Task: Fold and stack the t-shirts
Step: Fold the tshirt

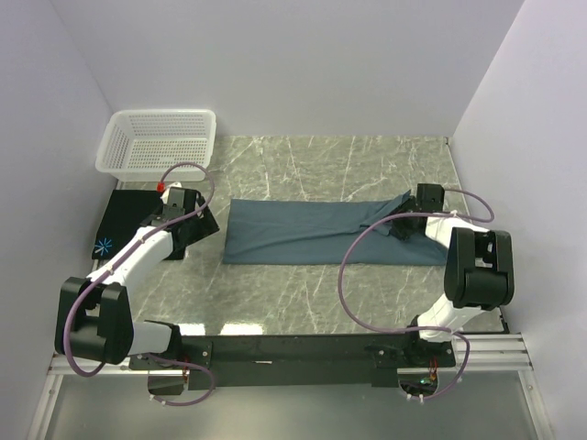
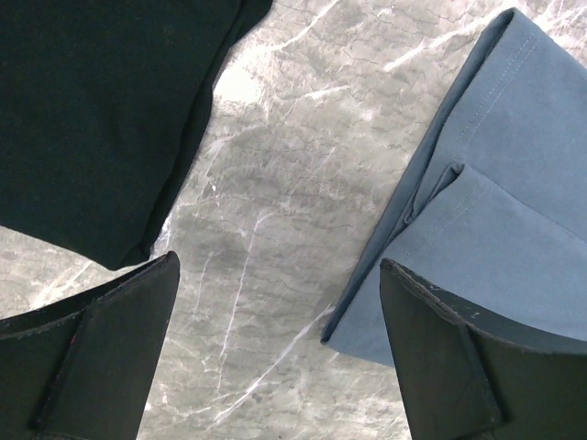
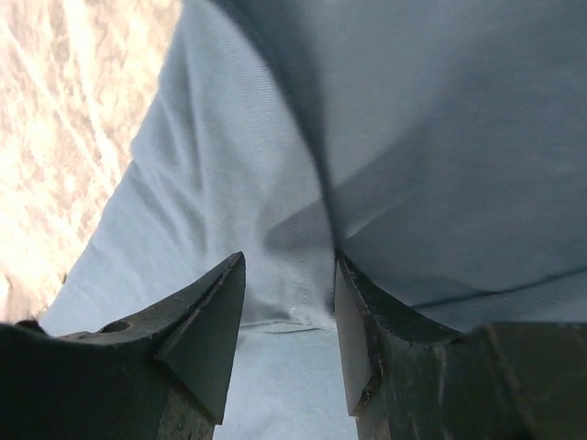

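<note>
1. Top external view: the slate-blue t-shirt (image 1: 316,234) lies as a long band across the middle of the marble table (image 1: 303,293). Its right end is lifted in a dark flap that rises to the right gripper (image 1: 406,218). The black t-shirt (image 1: 121,220) lies flat at the left edge of the table with its starburst print (image 1: 104,245) facing up, just in front of the white basket (image 1: 158,142). The left gripper (image 1: 194,223) hangs over the strip of table between the two shirts, beside the blue shirt's left end. From this height the gap between its fingers cannot be judged.

2. Left wrist view: the left gripper (image 2: 280,339) stands spread wide and holds nothing, with bare marble under the gap. The black t-shirt (image 2: 92,110) fills the upper left, and its lower corner comes close above the left finger (image 2: 101,357). The slate-blue t-shirt (image 2: 514,183) fills the right side, where its layered hem runs down behind the right finger (image 2: 468,357). Whether that finger touches the cloth cannot be told.

3. Right wrist view: the slate-blue t-shirt (image 3: 413,137) covers nearly the whole picture, with only a sliver of marble at the far left. The right gripper (image 3: 289,321) is about half closed, and a ridge of the blue cloth (with a stitched seam showing) runs down into the gap and lies against the inner face of the right finger (image 3: 376,348). The fingers do not yet pinch this fold.
</note>
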